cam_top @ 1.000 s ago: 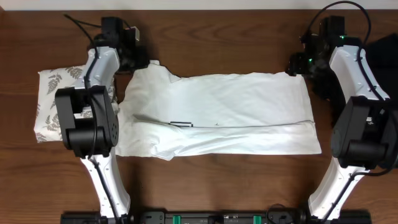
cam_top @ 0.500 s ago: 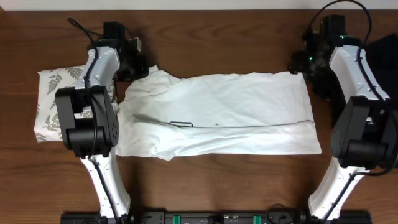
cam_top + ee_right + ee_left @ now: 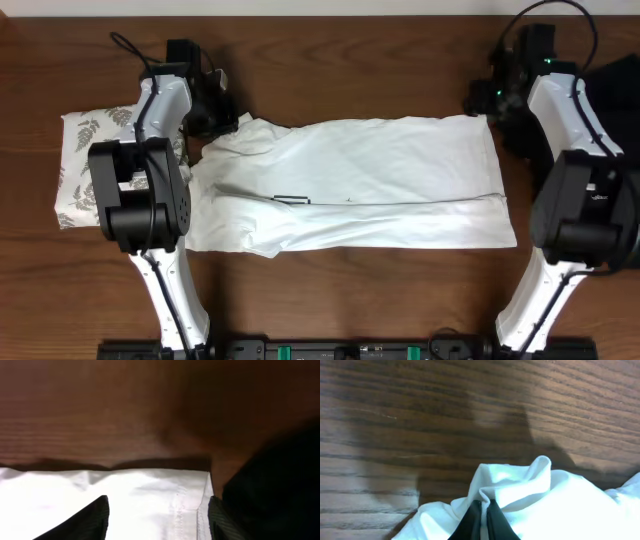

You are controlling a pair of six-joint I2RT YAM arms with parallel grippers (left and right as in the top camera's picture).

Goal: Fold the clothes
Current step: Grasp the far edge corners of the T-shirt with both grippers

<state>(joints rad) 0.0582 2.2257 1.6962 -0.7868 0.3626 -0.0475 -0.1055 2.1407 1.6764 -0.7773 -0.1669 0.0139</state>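
Note:
The white T-shirt (image 3: 350, 185) lies spread across the table, folded lengthwise, with thin dark lettering near its middle left. My left gripper (image 3: 222, 122) is at the shirt's far left corner; in the left wrist view its fingers (image 3: 483, 510) are shut on a bunched fold of the white cloth (image 3: 515, 485). My right gripper (image 3: 482, 106) is at the shirt's far right corner; in the right wrist view its fingers (image 3: 157, 510) are open and straddle the hemmed corner (image 3: 165, 495).
A folded white fern-print cloth (image 3: 85, 165) lies at the left, beside the left arm. A black garment (image 3: 612, 95) lies at the far right, also seen in the right wrist view (image 3: 280, 480). Bare wood lies beyond the shirt's far edge.
My left gripper has pulled the shirt's far left corner toward me, bunching the cloth. The right gripper has barely moved.

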